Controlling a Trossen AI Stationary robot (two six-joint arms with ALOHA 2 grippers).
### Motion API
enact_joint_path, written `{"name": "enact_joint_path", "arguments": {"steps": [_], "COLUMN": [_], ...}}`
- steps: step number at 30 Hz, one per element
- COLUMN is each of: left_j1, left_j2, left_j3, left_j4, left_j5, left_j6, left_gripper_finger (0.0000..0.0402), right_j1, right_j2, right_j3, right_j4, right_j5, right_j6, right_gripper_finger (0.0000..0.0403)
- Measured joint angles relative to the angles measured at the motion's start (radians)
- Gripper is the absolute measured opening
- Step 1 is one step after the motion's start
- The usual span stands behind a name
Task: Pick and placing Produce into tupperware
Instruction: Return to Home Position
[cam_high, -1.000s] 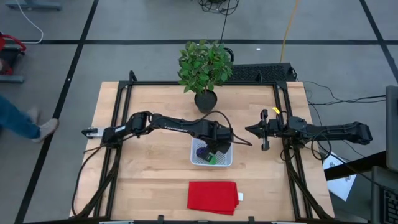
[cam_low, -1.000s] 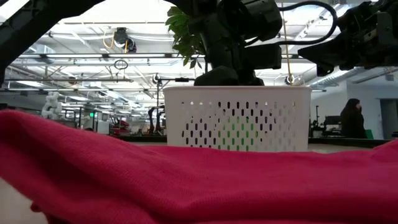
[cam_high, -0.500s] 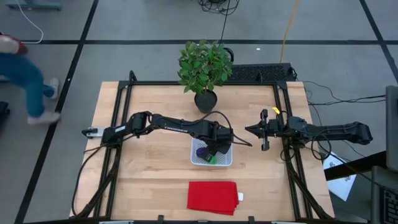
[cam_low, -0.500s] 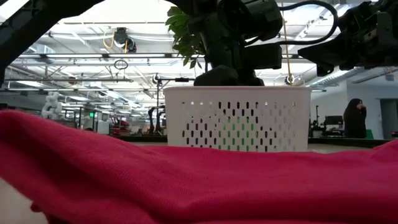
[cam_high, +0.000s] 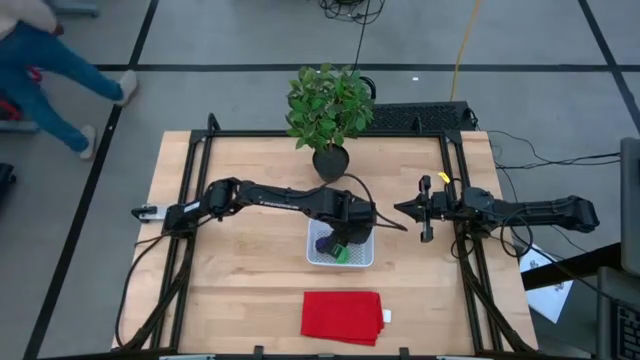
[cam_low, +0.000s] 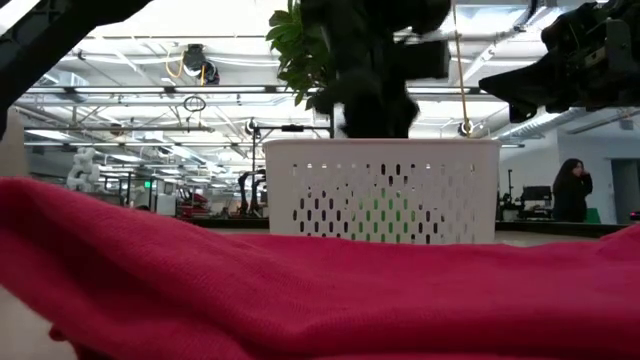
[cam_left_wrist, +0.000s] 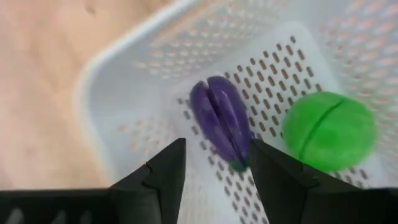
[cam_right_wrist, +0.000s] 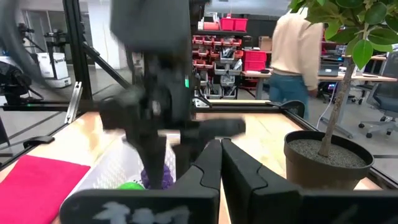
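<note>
Wood planks form the tabletop (cam_high: 250, 290), which is bounded by a black frame.

High view: the white tupperware (cam_high: 365, 262) sits near the centre. It lies between the potted plant (cam_high: 330, 105) at the far edge and the flat red cloth (cam_high: 342, 315) at the near edge. The left gripper (cam_high: 350, 238) hangs over the tupperware. The right gripper (cam_high: 418, 210) waits to the right, well apart. A person (cam_high: 50, 45) crosses the grey floor beyond the far left corner.

Low view: the cloth fills the foreground, with the tupperware's slotted wall behind it and green showing through the slots. The room beyond is a bright hall with ceiling trusses; another person (cam_low: 572, 190) stands far right.

Left wrist view: the fingers (cam_left_wrist: 161, 180) are spread and grasp nothing. Beyond them, the elongated purple piece (cam_left_wrist: 221, 121) and the green round piece (cam_left_wrist: 329, 130) lie side by side on the mesh bottom.

Right wrist view: the fingertips are pressed together with nothing between them. Shelves of red bins (cam_right_wrist: 233, 25) line the background.
</note>
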Motion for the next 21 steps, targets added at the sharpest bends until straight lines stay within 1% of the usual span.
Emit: {"name": "enact_joint_path", "arguments": {"steps": [5,7,10,12,15,16,18,21], "left_j1": [-0.010,-0.016,-0.025,-0.027,-0.008,0.003,0.020,0.027], "left_j2": [-0.017,-0.019,-0.046,-0.073,-0.116,-0.133,-0.169,-0.219], "left_j3": [0.093,0.135,0.170,0.174,0.173,0.173,0.173,0.173], "left_j4": [-0.111,-0.155,-0.199,-0.223,-0.271,-0.274,-0.273,-0.270], "left_j5": [-0.006,-0.009,-0.056,-0.075,-0.073,-0.065,-0.044,-0.027], "left_j6": [0.002,0.015,0.015,0.024,0.039,0.026,-0.009,-0.021], "left_gripper_finger": [0.0176,0.0167,0.0133,0.0097,0.0027,0.0014,0.0010,0.0004], "right_j1": [0.000,0.000,0.000,0.000,0.000,0.000,0.000,0.000], "right_j2": [0.000,0.000,0.000,-0.001,-0.002,-0.002,-0.002,-0.002], "right_j3": [0.000,0.000,0.000,0.000,0.000,0.000,0.000,0.000], "right_j4": [0.000,0.000,0.000,0.000,0.001,0.000,0.001,0.001], "right_j5": [0.000,0.000,0.000,0.000,0.000,0.000,0.000,0.000], "right_j6": [0.000,0.000,-0.006,-0.009,-0.009,-0.009,-0.003,-0.001], "right_gripper_finger": [0.0000,0.0000,0.0000,0.0000,0.0000,0.0000,0.0000,0.0000]}}
